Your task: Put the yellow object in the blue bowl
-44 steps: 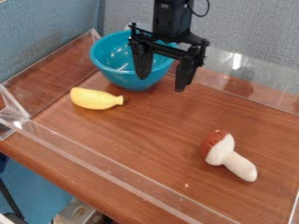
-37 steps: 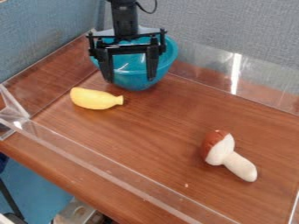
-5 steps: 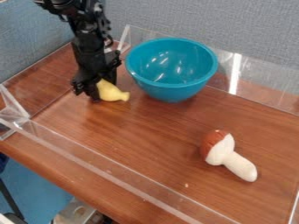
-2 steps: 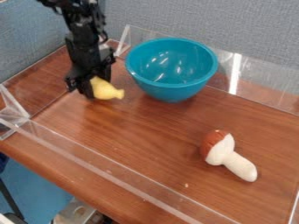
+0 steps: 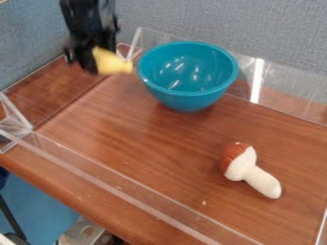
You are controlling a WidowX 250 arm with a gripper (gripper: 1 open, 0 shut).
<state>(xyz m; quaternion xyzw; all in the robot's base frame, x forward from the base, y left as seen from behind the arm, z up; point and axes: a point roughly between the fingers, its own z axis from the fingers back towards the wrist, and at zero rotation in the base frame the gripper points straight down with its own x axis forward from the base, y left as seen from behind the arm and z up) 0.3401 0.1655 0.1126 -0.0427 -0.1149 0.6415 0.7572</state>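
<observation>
The yellow object (image 5: 114, 63) is clear of the table surface, clamped in the gripper (image 5: 98, 59), with its tapered end projecting to the right toward the blue bowl (image 5: 188, 76). It sits just left of the bowl's rim and is not inside the bowl. The gripper and object appear motion-blurred. The blue bowl stands upright on the wooden table (image 5: 141, 144), near the back wall. A mushroom toy (image 5: 250, 169) lies on its side at the right front, well apart from the bowl. A clear barrier (image 5: 52, 139) borders the table.
</observation>
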